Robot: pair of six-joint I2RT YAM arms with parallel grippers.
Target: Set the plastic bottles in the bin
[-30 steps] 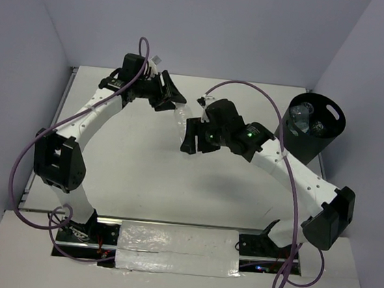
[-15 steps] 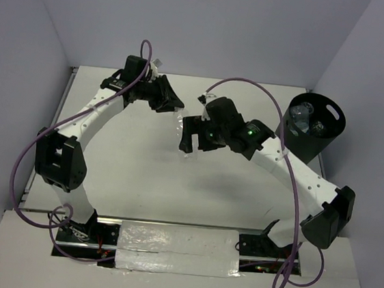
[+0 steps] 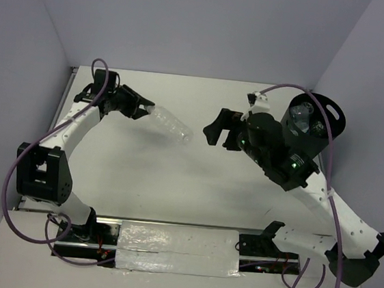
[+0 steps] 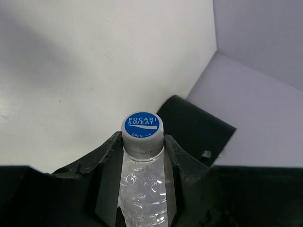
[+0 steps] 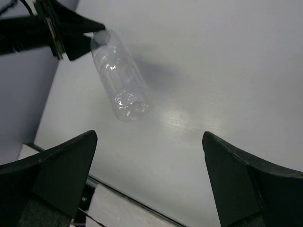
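Left claw (image 3: 139,106) is clenched on the neck of a clear crinkled plastic bottle (image 3: 170,123), gripping just under its grey cap with the blue printed top (image 4: 142,125). From the left wrist the fingers (image 4: 111,156) press in on both sides of the neck. The bottle juts out to the right from that claw, base end free, over the far-left part of the white surface (image 3: 141,173). From the right wrist it hangs clear of the surface, its shadow (image 5: 158,75) falling just beside it.

Over to the right claw (image 3: 220,128): released, jaws spread wide, nothing between them, facing the bottle's base from a short way off.

The black cylindrical plastic bin (image 3: 331,124) stands at the far-right corner, well apart from the held bottle. Crumpled clear plastic (image 3: 300,115) glints inside it, probably bottles, though how many is hard to tell from here.
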